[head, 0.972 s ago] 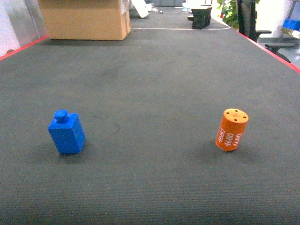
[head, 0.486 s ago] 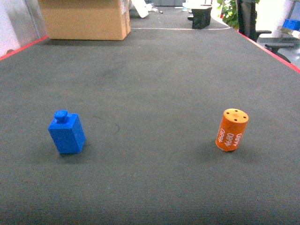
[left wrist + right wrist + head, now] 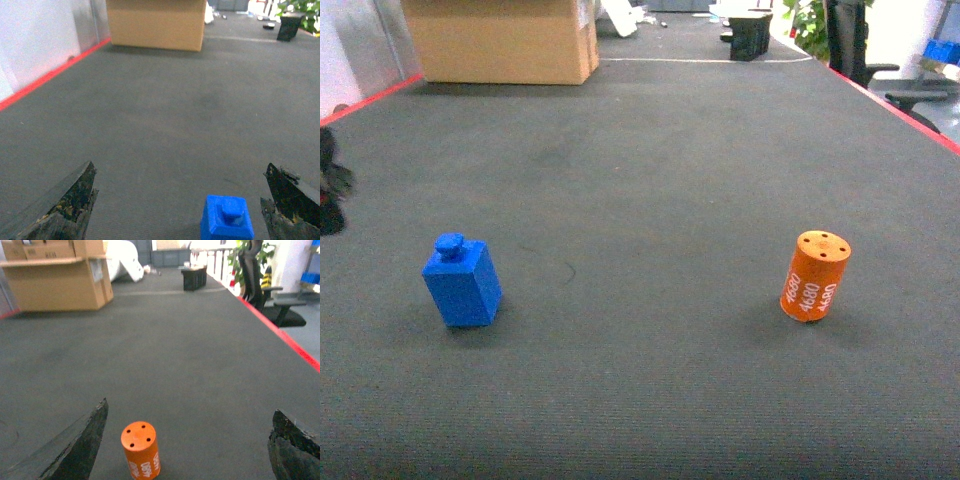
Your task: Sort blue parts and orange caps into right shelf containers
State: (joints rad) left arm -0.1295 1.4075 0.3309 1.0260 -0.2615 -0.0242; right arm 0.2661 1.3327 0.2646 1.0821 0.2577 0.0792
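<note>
In the head view a blue block (image 3: 462, 283) with a round knob on top stands on the dark grey mat (image 3: 650, 160), low on the left. An orange cap (image 3: 814, 276) with white printed characters on its side and small holes in its top stands upright low on the right, well apart from the block. At the left edge of that view a dark blurred shape, the left gripper (image 3: 330, 185), just enters, above and left of the block.

From the left wrist camera the left gripper (image 3: 182, 205) has its two dark fingers spread wide; the blue block (image 3: 226, 218) sits on the mat between them, nearer the right finger and touching neither.

From the right wrist camera the right gripper (image 3: 187, 445) is likewise spread wide, and the orange cap (image 3: 140, 449) stands between the fingers, close to the left one and not touched.

Farther back a red line (image 3: 895, 105) edges the mat on the right. Beyond, a big cardboard box (image 3: 500, 40) stands at the far left and a small black bin (image 3: 750, 38) at the far middle, with an office chair (image 3: 262, 287) off the right edge
</note>
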